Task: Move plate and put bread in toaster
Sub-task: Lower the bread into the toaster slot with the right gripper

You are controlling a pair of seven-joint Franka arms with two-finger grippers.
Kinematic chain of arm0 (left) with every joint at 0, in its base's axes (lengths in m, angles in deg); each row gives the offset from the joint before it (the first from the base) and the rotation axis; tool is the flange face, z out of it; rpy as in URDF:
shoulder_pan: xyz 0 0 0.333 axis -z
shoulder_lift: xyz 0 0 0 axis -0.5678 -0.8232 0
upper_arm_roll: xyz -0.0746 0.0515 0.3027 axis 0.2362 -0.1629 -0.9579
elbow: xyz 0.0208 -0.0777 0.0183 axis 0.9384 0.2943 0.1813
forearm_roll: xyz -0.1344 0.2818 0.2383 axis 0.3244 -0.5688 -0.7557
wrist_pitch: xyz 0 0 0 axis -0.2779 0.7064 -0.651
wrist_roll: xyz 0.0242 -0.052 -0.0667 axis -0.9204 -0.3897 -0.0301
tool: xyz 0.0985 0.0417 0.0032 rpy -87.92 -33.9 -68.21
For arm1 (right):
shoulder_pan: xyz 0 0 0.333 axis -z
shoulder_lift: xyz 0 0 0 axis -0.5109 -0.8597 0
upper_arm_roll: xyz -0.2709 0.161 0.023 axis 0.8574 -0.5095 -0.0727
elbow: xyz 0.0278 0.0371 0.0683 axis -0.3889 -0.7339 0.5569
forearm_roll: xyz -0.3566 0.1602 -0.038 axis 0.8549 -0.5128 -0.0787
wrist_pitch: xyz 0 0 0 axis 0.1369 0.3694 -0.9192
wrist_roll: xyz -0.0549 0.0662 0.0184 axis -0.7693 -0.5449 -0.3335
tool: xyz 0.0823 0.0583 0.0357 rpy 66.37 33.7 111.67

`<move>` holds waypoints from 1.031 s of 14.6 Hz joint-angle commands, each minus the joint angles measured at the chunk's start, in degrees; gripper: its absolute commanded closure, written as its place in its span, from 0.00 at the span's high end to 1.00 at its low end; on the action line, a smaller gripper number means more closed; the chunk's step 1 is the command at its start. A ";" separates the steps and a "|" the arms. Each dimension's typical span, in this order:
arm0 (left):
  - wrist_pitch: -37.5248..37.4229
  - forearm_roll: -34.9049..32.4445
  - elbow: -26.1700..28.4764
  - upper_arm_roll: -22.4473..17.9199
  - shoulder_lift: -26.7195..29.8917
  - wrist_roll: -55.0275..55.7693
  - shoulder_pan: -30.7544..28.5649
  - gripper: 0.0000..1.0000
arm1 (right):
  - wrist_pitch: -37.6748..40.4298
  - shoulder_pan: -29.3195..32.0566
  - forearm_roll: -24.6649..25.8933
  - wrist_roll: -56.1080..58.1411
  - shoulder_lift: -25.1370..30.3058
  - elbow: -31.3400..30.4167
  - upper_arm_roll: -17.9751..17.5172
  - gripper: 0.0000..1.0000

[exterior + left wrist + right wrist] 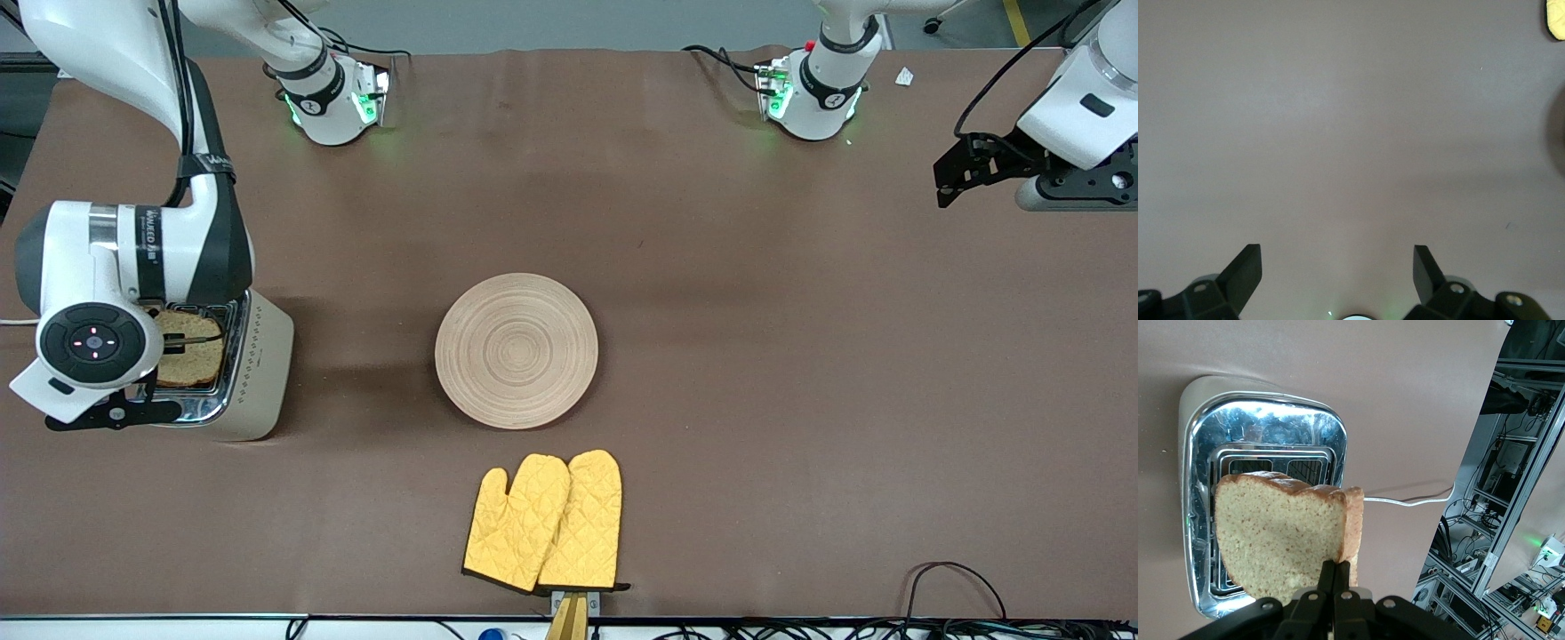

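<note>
- A pair of yellow oven mitts lies closest to the front camera, just nearer to it than the plate; they play no part in this step.
- The plate sits bare at the table's middle, which suggests its move is done and the slice is already off it.
- From the plate toward the right arm's end of the table stands the toaster, its chrome slots facing up.
- The right gripper hangs over the toaster, fingers pinched tight on the bread, held rather flat above the slots, its broad face up.
- From the plate toward the left arm's end, the left gripper waits over bare table, jaws wide apart and empty.
</note>
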 commanded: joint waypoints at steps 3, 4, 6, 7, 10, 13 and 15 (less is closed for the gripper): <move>-0.23 0.97 0.26 -0.25 0.95 -0.48 -0.11 1.00 | 0.06 0.41 0.83 -2.08 1.40 -1.01 -0.93 0.00; -0.23 0.97 0.26 -0.25 0.95 -0.66 -0.20 1.00 | 0.15 0.32 0.74 -2.44 1.49 -1.01 -0.93 0.00; -0.23 0.97 0.26 -0.25 0.95 -0.66 -0.29 1.00 | 0.76 0.24 0.74 -2.79 1.49 -0.92 -0.93 0.00; -0.23 0.97 0.17 -0.25 0.95 -0.66 -0.29 1.00 | 1.02 0.15 0.74 -2.88 1.57 -0.83 -1.02 0.00; -0.32 0.97 0.26 -0.25 1.03 -0.75 -0.29 1.00 | 1.12 0.15 0.65 -2.88 2.19 -0.75 -1.02 0.00; -0.32 1.40 0.26 -0.34 1.03 -0.75 -0.37 1.00 | 1.12 0.15 0.74 -2.79 2.45 -0.75 -1.02 0.00; -0.32 1.58 0.26 -0.43 1.03 -0.75 -0.46 1.00 | 1.55 0.15 0.57 -2.97 2.45 -0.75 -1.02 0.00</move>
